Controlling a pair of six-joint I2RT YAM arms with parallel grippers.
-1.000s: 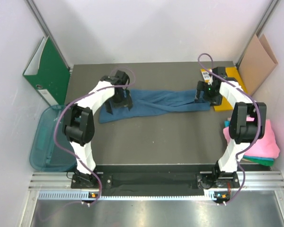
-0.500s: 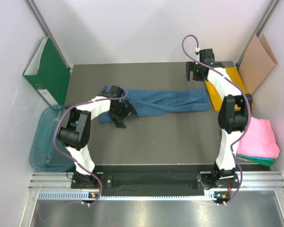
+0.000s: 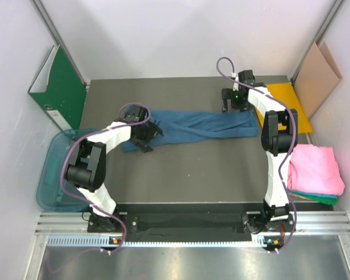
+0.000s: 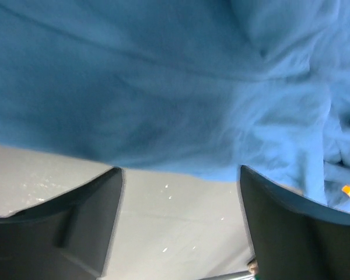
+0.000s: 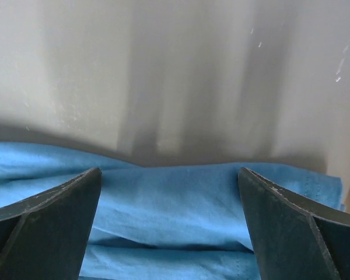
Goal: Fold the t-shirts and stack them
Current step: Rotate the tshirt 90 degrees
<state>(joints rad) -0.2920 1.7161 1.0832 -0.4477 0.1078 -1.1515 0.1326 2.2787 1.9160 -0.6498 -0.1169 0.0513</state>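
pink t-shirt: lay folded past the table's near right edge, on top of the teal-green t-shirt; judged two of three already stacked.
bin: sat off the near left edge of the table; not in the way.
left gripper: had slid from the top of the shirt's left end down to its near hem; stood with jaws wide but starting to narrow, nothing between them except bare table, hem just ahead in the wrist view.
dark blue t-shirt: lay flat as a long strip, left to right across the table's far half, folded lengthwise, let go at both ends.
right gripper: had lifted off the shirt's right end and swung to the far side of it; hung over the far hem with jaws spread full, empty.
change: released both ends several seconds ago; lengthwise fold judged done, crosswise fold end over end judged next, then onto the pink stack.
orange sheet: lay just beside the strip's right end, touching or nearly so; could not tell overlap; might snag a pickup there.
green binder: leaned on the left wall, well apart.
cardboard sheet: leaned in the far right corner, well apart.
obstruction: saw nothing lying on the strip.
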